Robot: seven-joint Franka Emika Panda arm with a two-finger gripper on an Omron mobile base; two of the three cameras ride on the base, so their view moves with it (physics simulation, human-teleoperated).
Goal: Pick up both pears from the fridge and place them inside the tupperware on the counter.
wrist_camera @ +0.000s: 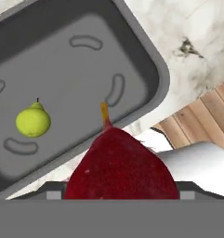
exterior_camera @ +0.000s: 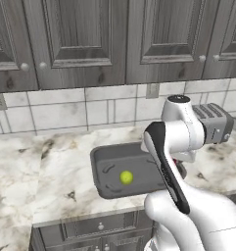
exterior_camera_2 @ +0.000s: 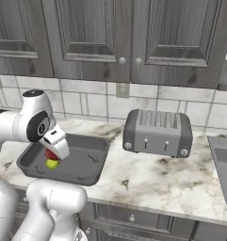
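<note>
The pincer (wrist_camera: pixel 119 197) grasps the red pear (wrist_camera: pixel 119 169). Beyond it, the yellow-green pear (wrist_camera: pixel 33 121) lies in the tupperware (wrist_camera: pixel 146 60) on the worktop (wrist_camera: pixel 197 28).

The tupperware (wrist_camera: pixel 146 56) is dark grey; one pear (wrist_camera: pixel 33 122) is yellow-green, the other pear (wrist_camera: pixel 119 169) glossy red. The counter (exterior_camera: pixel 36 171) is light marble with brownish veins.

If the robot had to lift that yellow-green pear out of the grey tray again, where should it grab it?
Probably from straight above, fingers closing across the round belly of the yellow-green pear. It lies alone on the flat floor of the tupperware, well clear of the walls, and its thin stem looks too slight to pinch.
</note>
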